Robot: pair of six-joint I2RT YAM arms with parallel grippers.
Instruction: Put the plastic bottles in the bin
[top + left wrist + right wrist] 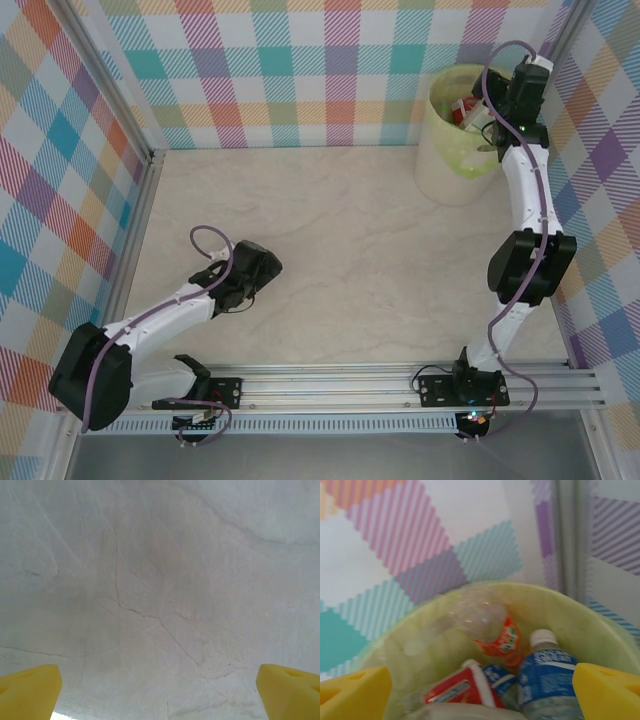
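Marble-veined tabletop [350,230] carries round bag-lined bin [443,172] of crinkled bottles [495,635].

bin [440,165] in far right corner, bottles [465,108] showing inside; right arm [525,180] stretched out, wrist above bin rim; left arm [170,310] folded, wrist low over marbled table [350,220]

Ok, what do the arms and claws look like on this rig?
White link shells with black joint housings on the left arm and right arm. A thin purple cable loops along each. The left claw and right claw have blocky bright yellow plastic fingers.
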